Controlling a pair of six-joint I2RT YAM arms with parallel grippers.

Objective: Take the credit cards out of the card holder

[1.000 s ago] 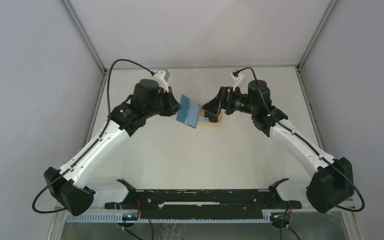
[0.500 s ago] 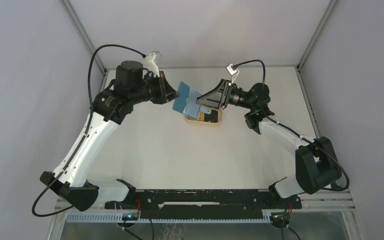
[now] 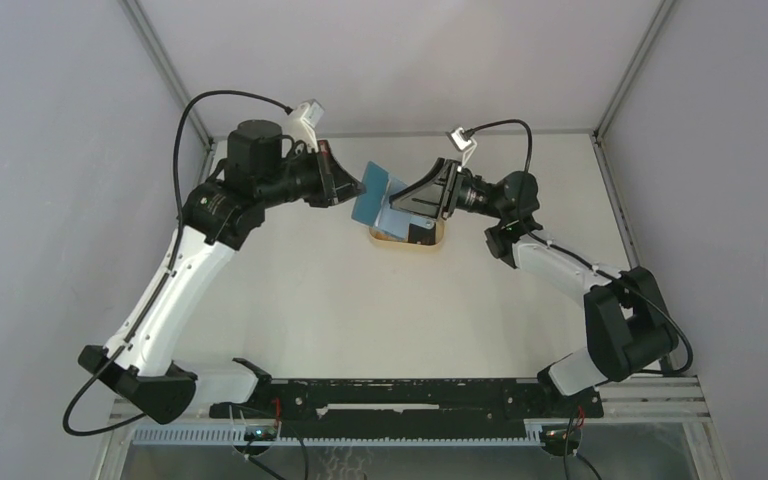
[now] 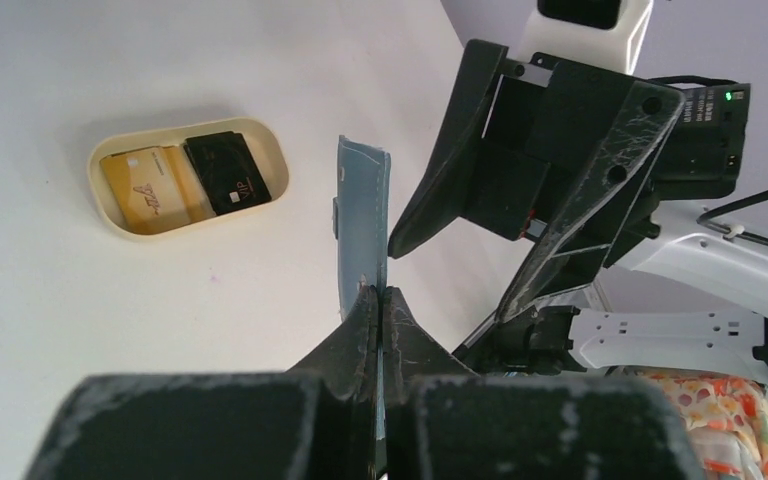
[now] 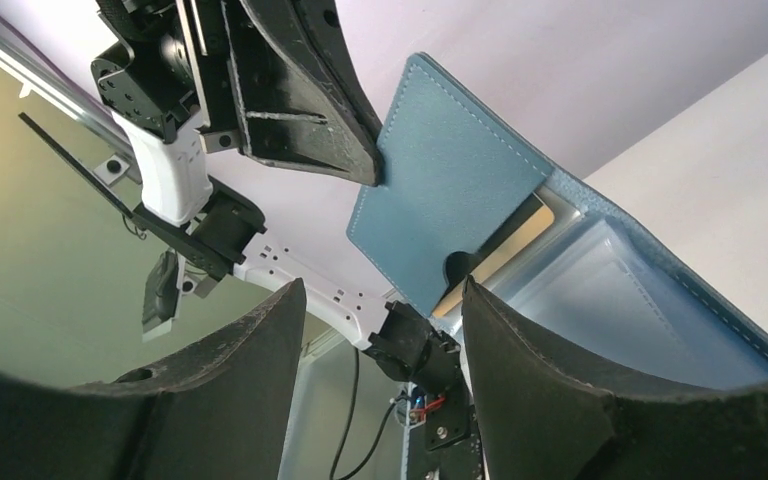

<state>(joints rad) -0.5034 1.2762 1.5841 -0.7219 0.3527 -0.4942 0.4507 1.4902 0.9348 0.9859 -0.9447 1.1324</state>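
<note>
Now the left gripper [image 4: 380,298] is pressed fully closed on the lower edge of the card holder [image 5: 448,180] and holds it up in the air above the table [image 3: 350,310]. The holder hangs open, with its teal cover toward the left arm and its lighter blue inside toward the right arm. A tan card [image 5: 508,247] shows at the edge of one slot, most of it tucked inside.

The right gripper [image 5: 382,290] is just in front of this slot. Its jaws stand partly apart, and I see nothing clamped between them.

The table is plain white and matte. On it, beyond the holder, stands a beige oval tray [image 4: 93,178] with a gold card [image 4: 148,190] and a black card [image 4: 228,172] lying flat side by side. Pale grey walls [image 3: 50,200] close the space on the left, right and back, with slanted metal posts [image 3: 165,70] in the corners. A black rail [image 3: 400,395] runs along the near edge between the arm bases.
</note>
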